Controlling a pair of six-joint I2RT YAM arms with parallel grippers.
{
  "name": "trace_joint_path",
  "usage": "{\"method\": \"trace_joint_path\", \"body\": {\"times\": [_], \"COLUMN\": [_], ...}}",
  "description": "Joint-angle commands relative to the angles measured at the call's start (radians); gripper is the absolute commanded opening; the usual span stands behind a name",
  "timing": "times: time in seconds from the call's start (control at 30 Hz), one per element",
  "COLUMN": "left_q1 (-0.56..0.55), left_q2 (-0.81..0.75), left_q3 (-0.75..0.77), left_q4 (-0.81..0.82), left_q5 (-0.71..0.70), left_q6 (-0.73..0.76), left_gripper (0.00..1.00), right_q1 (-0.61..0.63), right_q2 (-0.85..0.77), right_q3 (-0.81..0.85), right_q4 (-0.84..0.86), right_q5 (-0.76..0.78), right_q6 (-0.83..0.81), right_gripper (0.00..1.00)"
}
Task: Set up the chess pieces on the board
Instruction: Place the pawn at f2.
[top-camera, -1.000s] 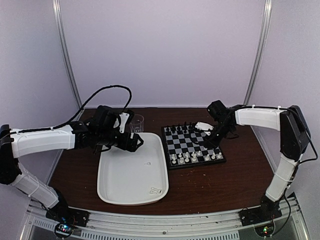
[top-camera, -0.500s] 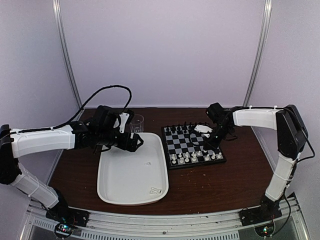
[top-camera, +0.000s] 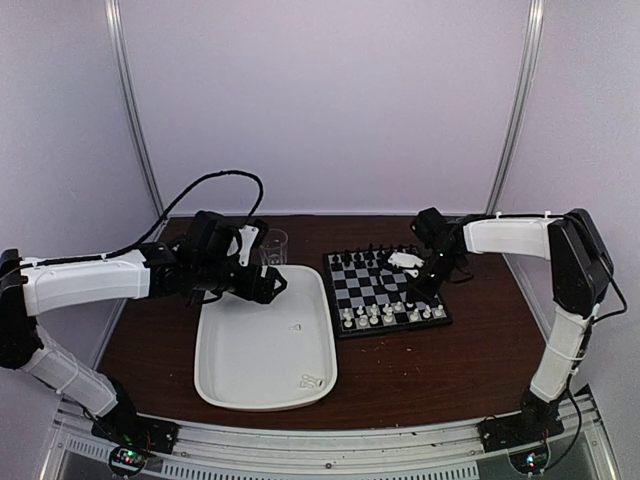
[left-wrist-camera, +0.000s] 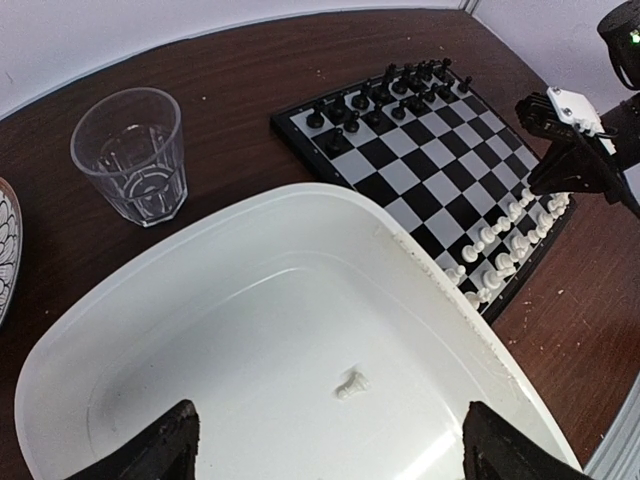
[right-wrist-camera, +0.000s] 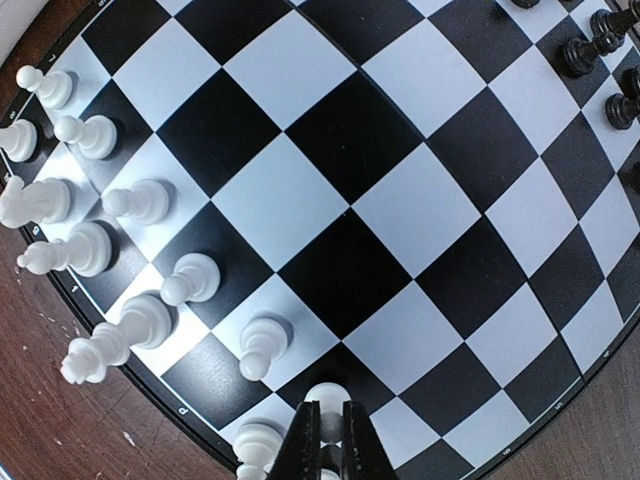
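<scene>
Chess pieces (top-camera: 390, 315): white ones in two rows along near edge of board (top-camera: 372, 284), on table (top-camera: 430, 370). Few strays lying in white tray (top-camera: 225, 350) beside board. Clear glass (left-wrist-camera: 130, 150) behind tray. Right claw (right-wrist-camera: 326, 412) pinched tight on white piece (right-wrist-camera: 325, 392) standing in near row. Left claw (left-wrist-camera: 335, 440) spread wide above tray, holding nothing.

The scene was lit softly and evenly from above, so only short, faint shadows were cast beside the pieces (right-wrist-camera: 190, 280) on the board (right-wrist-camera: 285, 205). Straight lines were bent towards the edges of both wrist views, the tray (left-wrist-camera: 400, 235) was rendered nearly washed out, and little fine detail was resolved in the top view.
</scene>
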Motion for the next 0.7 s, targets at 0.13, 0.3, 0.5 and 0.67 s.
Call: {"method": "trace_joint_path", "body": {"times": [0.13,0.3,0.5,0.67], "left_q1": [0.004,0.005,0.004,0.006], "left_q2": [-0.016,-0.017,-0.016,-0.012], "left_q3": [-0.007,-0.009,-0.007,0.004], "left_q4": [0.024,0.022,0.021,0.006], "left_q5": [0.000,0.002,0.005,0.001], "left_q6": [-0.005,-0.004,-0.004,0.007], "left_gripper": [0.91,0.91,0.91,0.91], "right_q1": [-0.003,-0.002,-0.003,-0.004], "right_q2": [0.026,0.032,0.014,-0.042], "right_q3": [-0.003,-0.001,-0.002,0.019], "right_q4": [-0.007,-0.004,-0.005,-0.042], "right_q5": [0.006,0.013,0.020,0.005], "right_q6": [-0.007,-0.001,0.005,0.020], "right_gripper": [0.07,0.12,0.20,0.22]}}
